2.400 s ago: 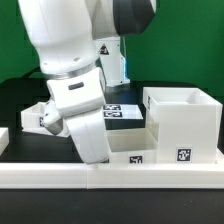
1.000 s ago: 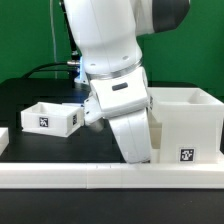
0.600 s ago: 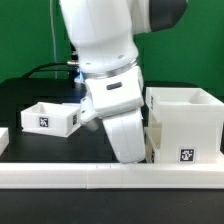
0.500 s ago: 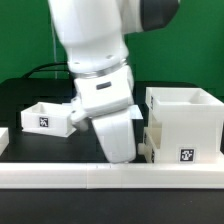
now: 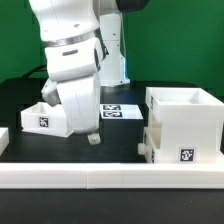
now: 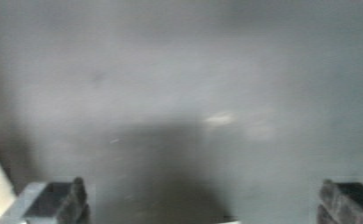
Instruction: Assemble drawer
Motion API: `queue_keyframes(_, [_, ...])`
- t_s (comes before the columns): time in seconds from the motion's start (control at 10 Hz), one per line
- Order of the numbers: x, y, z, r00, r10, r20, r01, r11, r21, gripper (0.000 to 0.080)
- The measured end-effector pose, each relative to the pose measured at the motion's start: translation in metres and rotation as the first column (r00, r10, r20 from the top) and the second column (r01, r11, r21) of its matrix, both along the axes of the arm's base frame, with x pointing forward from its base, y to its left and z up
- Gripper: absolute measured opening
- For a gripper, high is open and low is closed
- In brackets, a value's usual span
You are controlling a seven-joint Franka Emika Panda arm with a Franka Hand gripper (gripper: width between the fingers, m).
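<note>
- The gripper (image 5: 92,137) hangs low over the black table (image 5: 122,146), a bit toward the exterior view's left
- The wrist view shows its two fingers (image 6: 53,201) spread wide apart with nothing between them, so the gripper (image 6: 204,205) is let go and holds nothing
- Under the fingers the wrist view shows only the dark table top (image 6: 178,90)
- The white arm (image 5: 72,60) comes down from the top of the exterior view and hides part of what is behind it
- A small white box (image 5: 38,119) with an open top and a black and white tag on its front sits on the table at the exterior view's left, just beside the arm and partly behind it
- A big white box (image 5: 186,125) with an open top stands at the exterior view's right, well apart from the gripper, with a tag low on its front
- The marker board (image 5: 118,112) lies flat on the table between the two boxes, farther back
- A long white ledge (image 5: 110,178) runs along the front of the table
</note>
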State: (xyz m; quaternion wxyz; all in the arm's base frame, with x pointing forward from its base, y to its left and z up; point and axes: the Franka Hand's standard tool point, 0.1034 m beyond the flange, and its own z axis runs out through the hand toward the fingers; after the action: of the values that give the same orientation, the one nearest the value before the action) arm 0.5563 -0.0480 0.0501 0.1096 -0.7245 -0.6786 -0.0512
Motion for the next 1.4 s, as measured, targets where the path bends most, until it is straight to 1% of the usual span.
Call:
queue_keyframes(0.1, [-0.020, -0.006, 0.004, 0.999, -0.043, -0.004, 0.043, 0.999, -0.019, 0.0649])
queue_keyframes(0.2, [-0.036, -0.008, 0.006, 0.997, -0.078, -0.012, 0.078, 0.996, -0.033, 0.0649])
queue_keyframes(0.3, [-0.041, -0.012, 0.009, 0.997, -0.083, 0.004, 0.083, 0.996, -0.043, 0.0649])
queue_keyframes(0.4, [-0.033, -0.013, 0.016, 0.999, -0.053, 0.004, 0.054, 0.998, -0.038, 0.0649])
queue_keyframes(0.5, [-0.028, -0.014, 0.017, 0.996, -0.084, 0.009, 0.084, 0.996, -0.039, 0.0649])
queue_keyframes(0.6, [-0.029, -0.014, 0.015, 0.996, -0.086, 0.005, 0.086, 0.996, -0.038, 0.0649])
queue_keyframes(0.8, [-0.029, -0.014, 0.014, 0.979, -0.201, -0.018, 0.200, 0.979, -0.046, 0.0649])
queue_keyframes(0.9, [-0.029, -0.021, 0.010, 0.954, -0.298, -0.019, 0.296, 0.954, -0.051, 0.0649])
queue_keyframes(1.0, [-0.036, -0.034, 0.008, 0.906, -0.422, -0.009, 0.421, 0.905, -0.069, 0.0649])
queue_keyframes(1.1, [-0.048, -0.040, 0.010, 0.844, -0.536, -0.018, 0.533, 0.841, -0.091, 0.0649])
queue_keyframes(1.2, [-0.057, -0.044, 0.013, 0.779, -0.626, -0.028, 0.620, 0.777, -0.111, 0.0649])
queue_keyframes(1.3, [-0.063, -0.046, 0.016, 0.738, -0.674, -0.029, 0.667, 0.735, -0.121, 0.0649])
queue_keyframes(1.4, [-0.064, -0.046, 0.018, 0.658, -0.752, -0.033, 0.743, 0.656, -0.132, 0.0649])
